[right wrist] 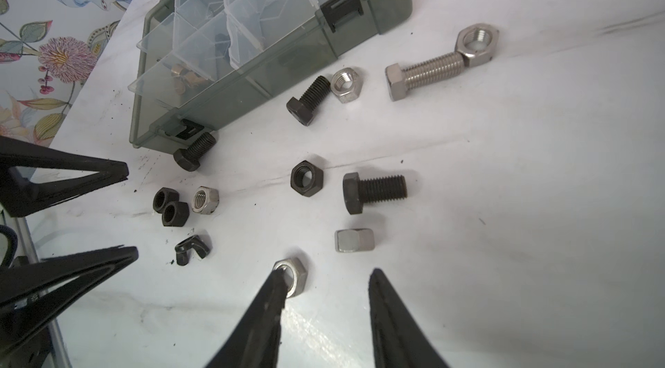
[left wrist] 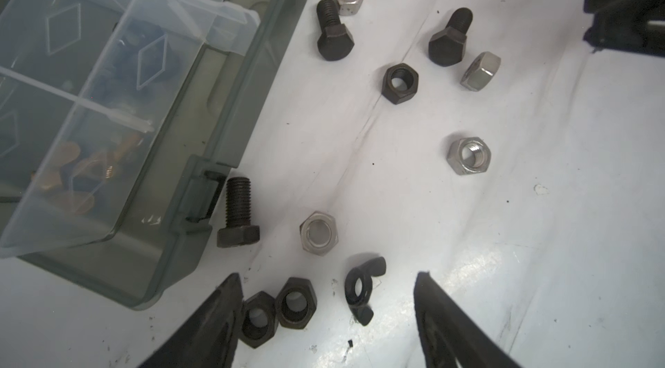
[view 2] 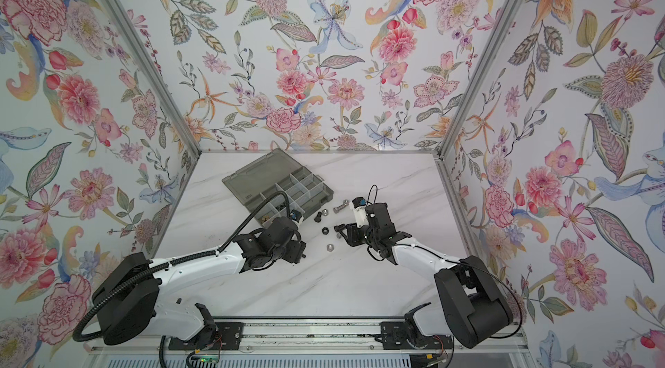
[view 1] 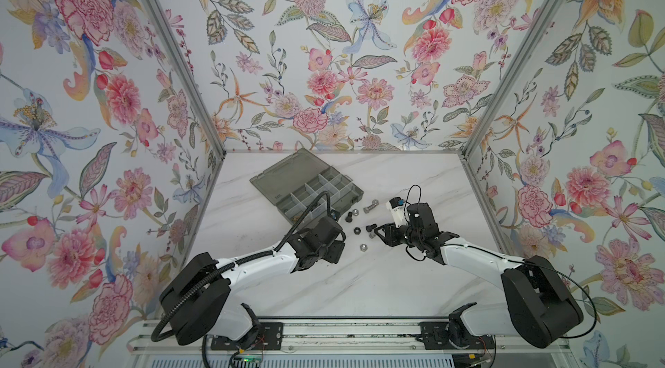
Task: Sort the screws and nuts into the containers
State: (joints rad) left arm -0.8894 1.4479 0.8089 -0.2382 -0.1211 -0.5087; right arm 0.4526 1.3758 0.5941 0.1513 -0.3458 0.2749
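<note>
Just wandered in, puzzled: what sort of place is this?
Probably a robot test booth: left arm and right arm on a rail, wallpapered walls enclosing a marble-look tabletop, loose nuts beside an organizer box.

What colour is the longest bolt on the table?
The longest bolt is silver, clearest in the right wrist view.

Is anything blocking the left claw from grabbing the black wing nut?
Nothing visible blocks it. The black wing nut lies uncovered between the left gripper's open jaws. Two black hex nuts sit beside it, nearer one jaw.
</note>
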